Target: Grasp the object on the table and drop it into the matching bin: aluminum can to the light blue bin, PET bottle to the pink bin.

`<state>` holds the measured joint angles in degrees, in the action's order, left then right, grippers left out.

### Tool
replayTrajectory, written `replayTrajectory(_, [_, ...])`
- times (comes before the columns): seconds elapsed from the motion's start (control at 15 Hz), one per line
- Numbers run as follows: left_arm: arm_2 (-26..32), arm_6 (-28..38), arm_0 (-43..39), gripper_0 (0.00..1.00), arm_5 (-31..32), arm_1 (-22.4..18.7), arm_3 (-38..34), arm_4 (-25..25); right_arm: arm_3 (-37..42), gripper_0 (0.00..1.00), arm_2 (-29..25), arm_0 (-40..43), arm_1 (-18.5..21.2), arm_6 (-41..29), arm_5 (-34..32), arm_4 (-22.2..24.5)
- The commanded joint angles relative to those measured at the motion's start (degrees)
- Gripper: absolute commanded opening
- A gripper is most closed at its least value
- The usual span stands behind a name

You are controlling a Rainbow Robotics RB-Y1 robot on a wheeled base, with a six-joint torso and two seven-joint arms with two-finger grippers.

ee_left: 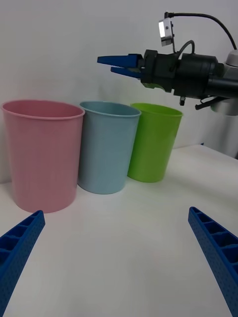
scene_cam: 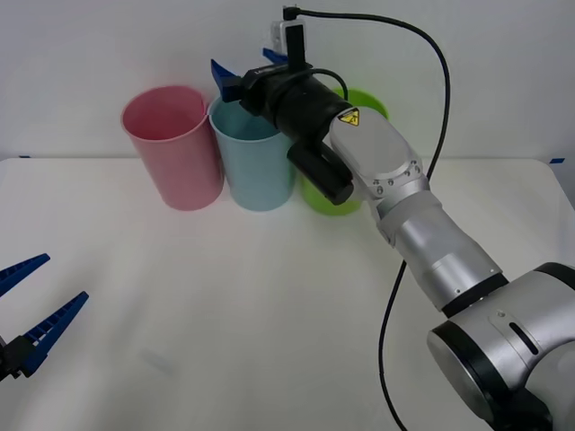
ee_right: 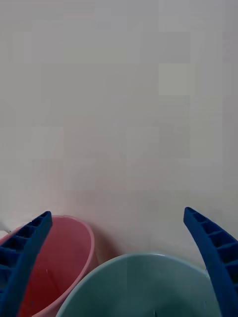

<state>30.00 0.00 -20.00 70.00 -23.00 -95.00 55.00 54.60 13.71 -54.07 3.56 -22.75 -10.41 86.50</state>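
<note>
My right gripper (scene_cam: pixel 241 59) hangs open over the mouth of the light blue bin (scene_cam: pixel 256 166), with nothing between its fingers. In the right wrist view the open gripper (ee_right: pixel 118 213) points level at the wall above the light blue bin's rim (ee_right: pixel 148 282), with the pink bin (ee_right: pixel 59 257) beside it. The pink bin (scene_cam: pixel 175 153) stands just left of the blue one at the back of the white table (scene_cam: pixel 225 314). My left gripper (scene_cam: pixel 65 277) waits open and empty above the table's front left. The aluminum can and the PET bottle are out of view.
A lime green bin (scene_cam: pixel 364 99) stands right of the light blue one, partly behind my right arm. From the left wrist, the three bins stand in a row, pink (ee_left: pixel 44 153), blue (ee_left: pixel 106 148), green (ee_left: pixel 151 143), with my right gripper (ee_left: pixel 105 64) above them.
</note>
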Motion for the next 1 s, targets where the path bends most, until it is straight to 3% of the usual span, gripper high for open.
replayTrajectory(0.07, [0.0,0.0,0.0,1.0,0.0,0.0,0.0,0.0,1.03,1.0,0.01,0.72,0.75,0.07,-1.1,-0.63])
replayTrajectory(0.67, [0.0,0.0,0.0,1.0,0.0,0.0,0.0,0.0,22.65,1.0,5.37,16.01,9.63,-0.81,-4.62,-0.54])
replayTrajectory(1.0, [0.0,0.0,0.0,1.0,0.0,0.0,0.0,0.0,33.55,1.0,5.81,25.41,15.08,-0.72,-7.34,-0.54])
